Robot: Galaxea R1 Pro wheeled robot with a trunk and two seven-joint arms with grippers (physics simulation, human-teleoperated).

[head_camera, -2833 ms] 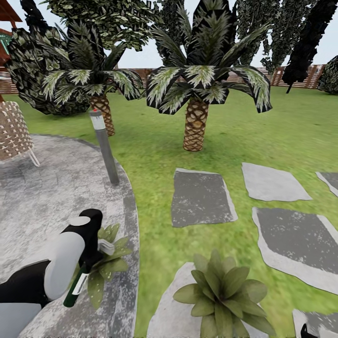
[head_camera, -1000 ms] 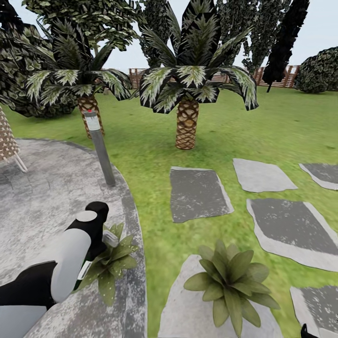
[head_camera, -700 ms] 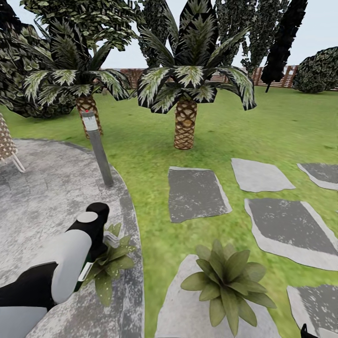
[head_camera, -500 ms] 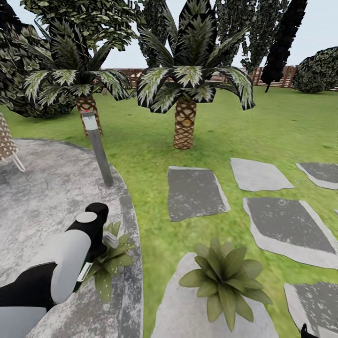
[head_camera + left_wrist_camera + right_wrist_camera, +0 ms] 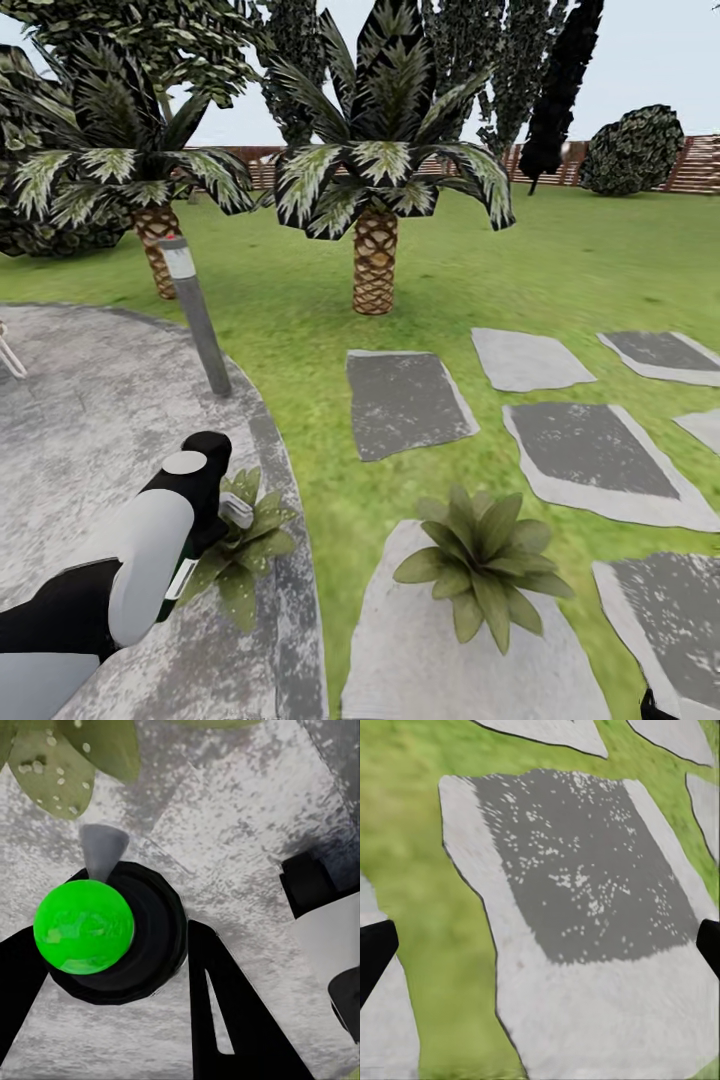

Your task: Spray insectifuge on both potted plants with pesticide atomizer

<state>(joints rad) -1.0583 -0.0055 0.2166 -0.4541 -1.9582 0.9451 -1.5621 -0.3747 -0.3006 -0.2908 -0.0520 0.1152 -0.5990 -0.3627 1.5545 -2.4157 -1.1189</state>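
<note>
Lawn, stepping stones (image 5: pixel 405 403) and a grey paved patio (image 5: pixel 80 420) are seen below palms.
Left gripper (image 5: pixel 215 515) fingers are clenched on the pesticide atomizer (image 5: pixel 178 580), held over one potted plant (image 5: pixel 245 540); the other potted plant (image 5: pixel 482 560) sits on a stone. Right gripper (image 5: pixel 540 945) fingers are spread apart.

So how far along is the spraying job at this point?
Pickup looks done: the left gripper holds the pesticide atomizer, jaws closed around it. In hand: it is at the patio plant, whose leaf carries pale specks, so that one seems partly sprayed. Left: the plant on the stepping stone looks plain green, apparently unsprayed.
</note>
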